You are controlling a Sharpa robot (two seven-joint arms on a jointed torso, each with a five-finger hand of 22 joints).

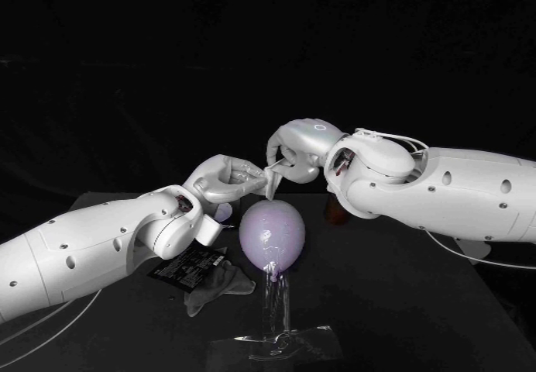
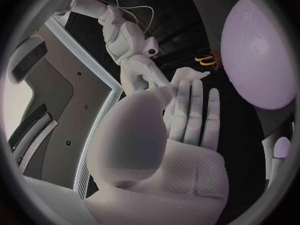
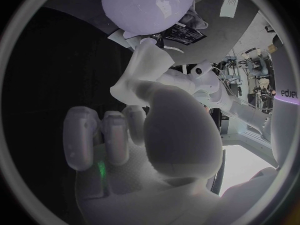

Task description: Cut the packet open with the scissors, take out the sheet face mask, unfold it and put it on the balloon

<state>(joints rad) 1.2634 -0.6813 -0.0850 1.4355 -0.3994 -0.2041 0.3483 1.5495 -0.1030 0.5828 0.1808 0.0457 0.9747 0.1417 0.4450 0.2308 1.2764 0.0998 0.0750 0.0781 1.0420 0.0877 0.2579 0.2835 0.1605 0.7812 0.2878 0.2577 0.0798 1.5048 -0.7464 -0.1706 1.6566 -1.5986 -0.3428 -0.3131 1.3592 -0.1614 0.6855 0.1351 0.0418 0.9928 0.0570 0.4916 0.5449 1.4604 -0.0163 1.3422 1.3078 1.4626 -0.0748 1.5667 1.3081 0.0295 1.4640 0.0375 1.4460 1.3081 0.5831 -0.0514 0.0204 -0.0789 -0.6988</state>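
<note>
A pale purple balloon (image 1: 273, 232) (image 2: 259, 50) (image 3: 147, 5) stands upright on a clear stand (image 1: 277, 314) at mid table. Just above its top, my left hand (image 1: 229, 180) (image 2: 181, 135) and right hand (image 1: 300, 147) (image 3: 144, 135) meet. Between them hangs a narrow, folded white sheet mask (image 1: 272, 177) (image 2: 187, 77) (image 3: 134, 75), pinched from both sides. The black packet (image 1: 187, 266) (image 3: 184, 32) lies flat on the table to the left of the balloon, under my left forearm. The scissors (image 2: 206, 60), with yellow handles, stand in a brown cup right of the balloon.
A crumpled grey piece (image 1: 218, 288) lies beside the packet near the stand's foot. A small brownish object (image 1: 333, 213) sits under my right arm, right of the balloon. The black table (image 1: 424, 310) has free room at the front right.
</note>
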